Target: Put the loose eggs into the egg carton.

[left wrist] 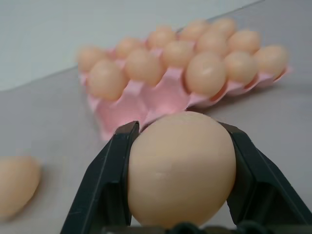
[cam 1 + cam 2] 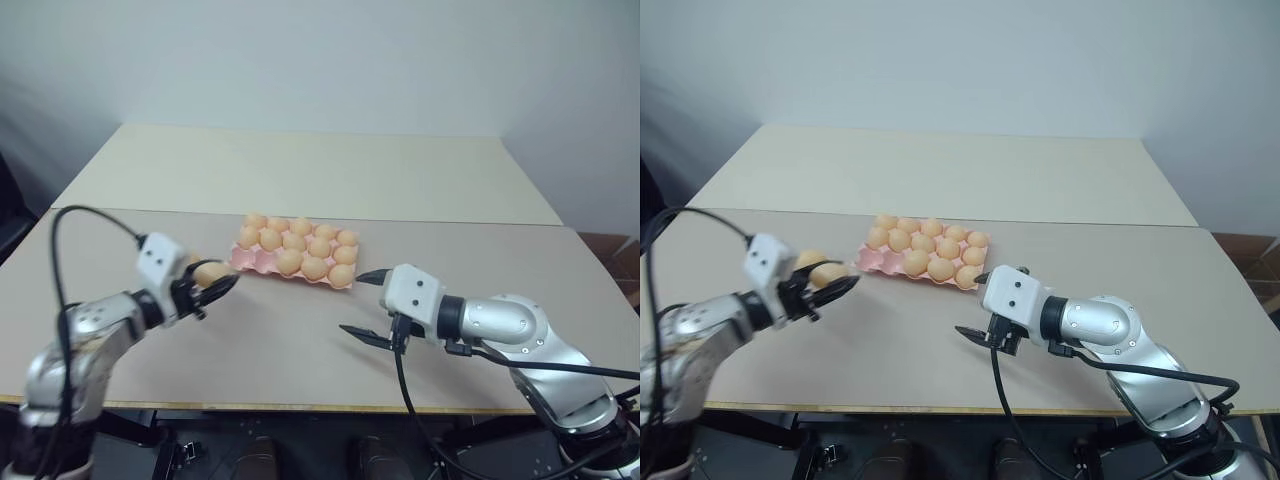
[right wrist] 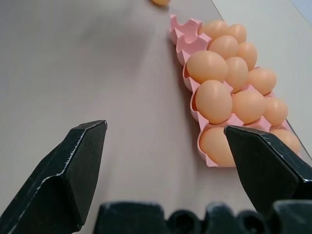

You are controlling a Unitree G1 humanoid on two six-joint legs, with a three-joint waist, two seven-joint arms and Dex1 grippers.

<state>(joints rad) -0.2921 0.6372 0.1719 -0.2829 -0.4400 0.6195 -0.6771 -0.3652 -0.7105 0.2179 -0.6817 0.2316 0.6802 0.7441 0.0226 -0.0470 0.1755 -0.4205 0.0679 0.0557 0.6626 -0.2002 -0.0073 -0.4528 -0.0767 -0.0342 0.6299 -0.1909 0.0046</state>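
My left gripper (image 2: pixel 218 284) is shut on one light orange egg (image 2: pixel 209 272), held just above the table to the left of the egg carton (image 2: pixel 247 263); up close, its black fingers (image 1: pixel 109 170) clamp both sides of the held egg (image 1: pixel 181 170). Another loose egg (image 2: pixel 808 259) lies on the table beside that gripper, seen again as the loose egg (image 1: pixel 17 183). The pale pink carton (image 1: pixel 161 97) holds several eggs; pockets at its near-left end (image 3: pixel 185 41) are bare. My right gripper (image 2: pixel 362 305) hangs open and empty, right of the carton's front-right corner.
The carton sits mid-table on a beige tabletop (image 2: pixel 290 340), with a second, paler table (image 2: pixel 300 170) butted behind it. A black cable (image 2: pixel 85 215) loops over my left arm.
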